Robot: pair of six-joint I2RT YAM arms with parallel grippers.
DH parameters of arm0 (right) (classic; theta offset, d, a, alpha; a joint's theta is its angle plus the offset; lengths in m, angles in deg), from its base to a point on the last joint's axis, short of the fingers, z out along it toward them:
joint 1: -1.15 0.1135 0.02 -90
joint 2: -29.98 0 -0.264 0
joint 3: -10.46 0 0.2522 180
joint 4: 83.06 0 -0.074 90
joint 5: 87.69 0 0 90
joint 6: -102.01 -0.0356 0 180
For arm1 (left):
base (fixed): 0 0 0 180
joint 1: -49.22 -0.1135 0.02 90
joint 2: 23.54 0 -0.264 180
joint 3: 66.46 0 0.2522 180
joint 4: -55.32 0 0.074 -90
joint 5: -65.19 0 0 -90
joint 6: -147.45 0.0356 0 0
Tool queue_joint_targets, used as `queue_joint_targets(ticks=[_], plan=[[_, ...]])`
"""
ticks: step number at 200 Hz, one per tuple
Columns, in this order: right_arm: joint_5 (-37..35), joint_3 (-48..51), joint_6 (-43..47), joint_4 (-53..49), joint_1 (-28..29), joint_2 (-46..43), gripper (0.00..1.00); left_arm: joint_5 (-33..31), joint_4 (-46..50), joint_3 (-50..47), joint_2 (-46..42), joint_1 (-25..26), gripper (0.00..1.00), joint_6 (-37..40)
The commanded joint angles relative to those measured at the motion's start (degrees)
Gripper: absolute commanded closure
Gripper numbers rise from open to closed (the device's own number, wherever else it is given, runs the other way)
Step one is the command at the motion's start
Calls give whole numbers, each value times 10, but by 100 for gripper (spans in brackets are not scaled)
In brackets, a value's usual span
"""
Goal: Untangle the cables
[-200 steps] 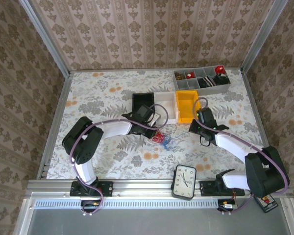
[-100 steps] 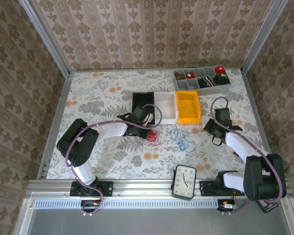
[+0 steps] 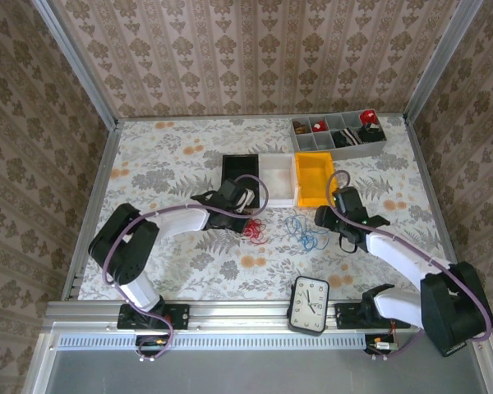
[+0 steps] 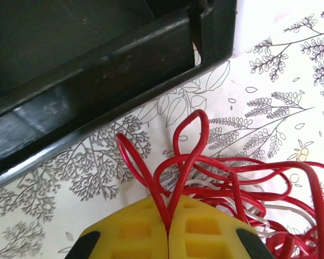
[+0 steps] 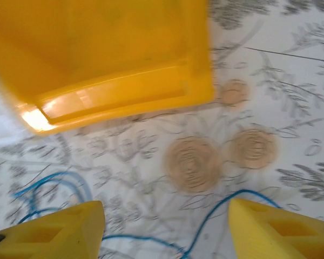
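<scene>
- Left pincer point(image 4: 168, 218) is pinching shut on the red cables point(image 4: 232, 178). Its wrist view is showing two red loops rising from between the touching yellow fingertips. Whitish wires point(image 4: 254, 213) are threading through the red bundle, just near of the black bin point(image 4: 97, 65).
- Top view is giving the layout instead: the red bundle is lying mid-counter point(image 3: 172, 156), right beside that pincer, and the blue cable point(image 3: 304, 232) is sitting apart to its right.
- Right pincer point(image 5: 164, 226) is standing wide and gripping nothing. Its wrist view is showing blue strands running along the counter beneath the gap, near of the yellow bin point(image 5: 97, 43).
- Left arm point(image 3: 181, 220) is reaching from its base with the elbow out to the left, its forearm running rightward.
- Right arm point(image 3: 403, 254) is bending at the near right, its forearm stretching left and far toward the blue cable.
</scene>
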Motion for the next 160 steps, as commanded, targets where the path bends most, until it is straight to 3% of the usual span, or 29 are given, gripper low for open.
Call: queue_joint_targets(ticks=[1, 31, 54, 81, 116, 126, 160], plan=[[24, 5, 36, -3, 21, -10, 37, -14, -10, -12, -36, -5, 84, 14], [69, 6, 50, -2, 46, 4, 39, -11, -27, -9, -74, -3, 50, 27], [87, 11, 48, -3, 59, 10, 45, -14, -34, 2, -97, 12, 37, 56], [90, 11, 48, -7, 67, 17, 56, -2, -43, 20, -97, 41, 31, 98], [81, -1, 40, -21, 67, 36, 84, 0, -78, 45, -51, 73, 29, 112], [79, -3, 39, -21, 67, 39, 100, -4, -88, 55, -34, 78, 28, 112], [44, -13, 16, -32, 67, 48, 100, -9, -110, 91, 23, 100, 27, 115]])
